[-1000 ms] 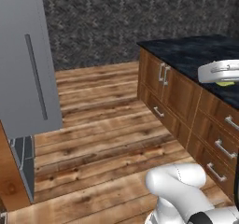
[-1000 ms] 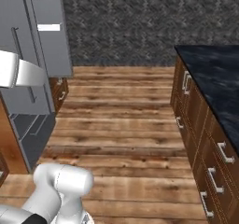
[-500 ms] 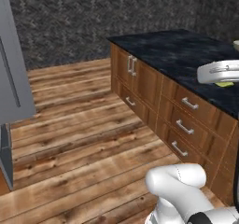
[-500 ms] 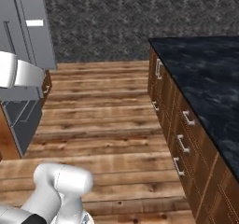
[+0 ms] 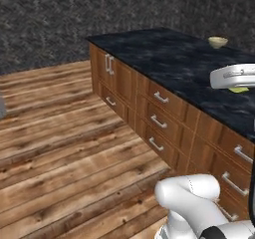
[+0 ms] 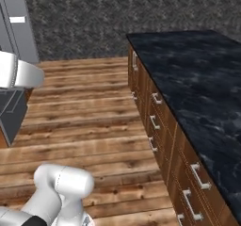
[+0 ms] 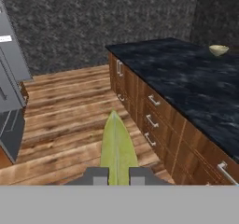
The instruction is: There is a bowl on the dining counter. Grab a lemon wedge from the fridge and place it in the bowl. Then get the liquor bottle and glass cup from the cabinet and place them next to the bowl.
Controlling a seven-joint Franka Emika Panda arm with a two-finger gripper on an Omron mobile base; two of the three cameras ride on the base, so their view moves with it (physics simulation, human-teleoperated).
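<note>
1. Presently, the end effector (image 7: 115, 175) is pinched on the lemon wedge (image 7: 116, 146), which juts forward between its fingertips.
2. Over the last second the base cameras have swung away from the fridge (image 6: 16, 27) toward the table (image 5: 189, 66); judged: carry leg under way, wedge not yet delivered.
3. The bowl (image 5: 217, 42) stands far along the black marbled top, well apart from the wedge.
4. Wooden floor (image 6: 89, 131), dark speckled wall behind.

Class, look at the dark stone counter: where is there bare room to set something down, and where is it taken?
The dining counter is bare from its near corner above the drawers to the bowl. Its far end, by the bowl, is taken.
</note>
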